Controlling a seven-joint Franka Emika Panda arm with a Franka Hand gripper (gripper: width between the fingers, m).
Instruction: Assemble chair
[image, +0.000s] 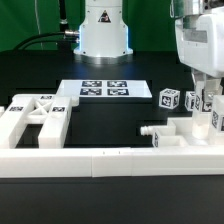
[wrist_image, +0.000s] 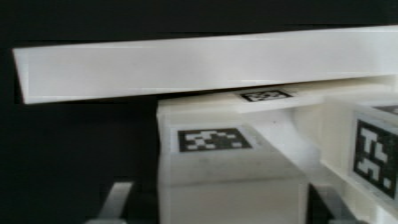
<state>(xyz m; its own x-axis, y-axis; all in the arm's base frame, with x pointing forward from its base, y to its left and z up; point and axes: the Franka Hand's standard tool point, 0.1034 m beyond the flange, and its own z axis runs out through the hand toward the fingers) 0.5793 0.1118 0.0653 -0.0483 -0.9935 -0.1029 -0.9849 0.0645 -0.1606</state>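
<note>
Two views are giving different things: the exterior view is taking in the whole black table (image: 110, 120), while the wrist view is showing only a close tagged block (wrist_image: 222, 150) under a long white bar (wrist_image: 178, 65) lying crosswise. The chair parts are looking chunky, matte white and tagged. At the exterior view's left a frame (image: 35, 115) is lying, its bars slanting from the low wall (image: 100, 160) toward the marker board (image: 105, 89); at the right, small tagged pieces (image: 168, 98) are standing. The claw (image: 205, 98) is hanging among them; it is not gripping anything yet.

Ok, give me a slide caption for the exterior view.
Panda arm over tagged white chair parts near the border wall, marker board behind.
</note>
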